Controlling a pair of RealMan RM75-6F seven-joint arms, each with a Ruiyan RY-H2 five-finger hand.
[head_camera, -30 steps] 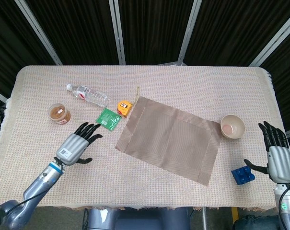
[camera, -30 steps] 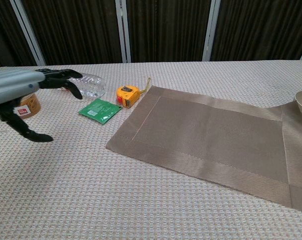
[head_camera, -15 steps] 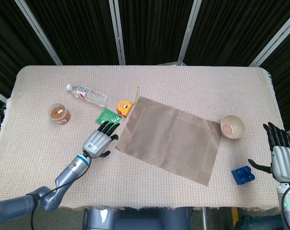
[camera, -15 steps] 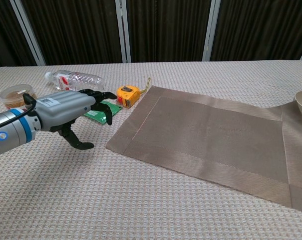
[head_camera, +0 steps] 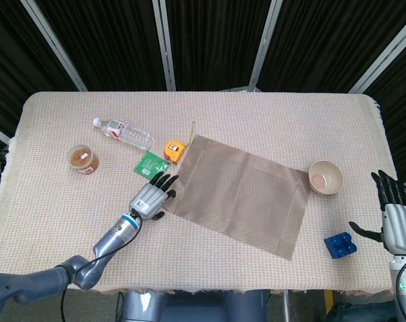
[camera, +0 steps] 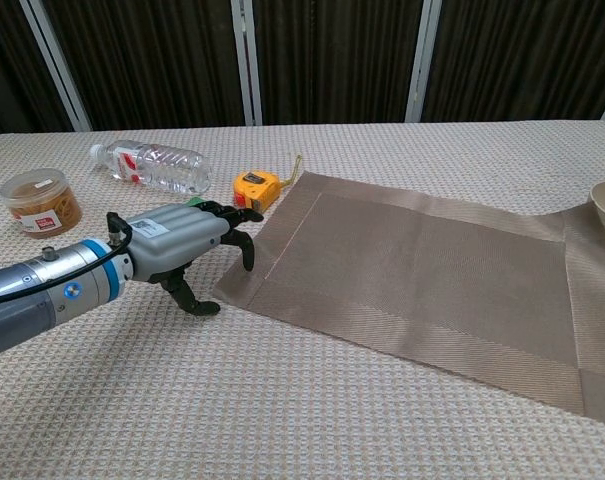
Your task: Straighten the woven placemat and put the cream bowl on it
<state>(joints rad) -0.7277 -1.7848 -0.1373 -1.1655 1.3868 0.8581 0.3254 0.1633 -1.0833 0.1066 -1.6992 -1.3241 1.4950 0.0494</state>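
The woven placemat (head_camera: 236, 194) lies flat at the centre of the table (head_camera: 270, 114), rotated so that its long edges run from the upper left toward the lower right of the head view. It is a brown-grey rectangle with a lighter border band around a darker inner panel, and no folds are visible. The left hand (head_camera: 151, 196) is at the placemat's lower-left corner, palm down, fingers spread and holding nothing; in the chest view its dark fingertips (camera: 244, 216) reach over the mat's edge, but whether they touch the fabric cannot be determined. The cream bowl (head_camera: 325, 177) stands upright on the table just beside the placemat's right corner, off the mat, with a pinkish interior. The right hand (head_camera: 392, 215) is at the lower right edge of the head view, well apart from the bowl, fingers extended and apart, empty, near a blue block (head_camera: 340, 245). A green packet (head_camera: 149, 163), a yellow tape measure (head_camera: 173, 149), a plastic bottle (head_camera: 122, 133) and a lidded jar (head_camera: 83, 159) lie in the left part of the frame.
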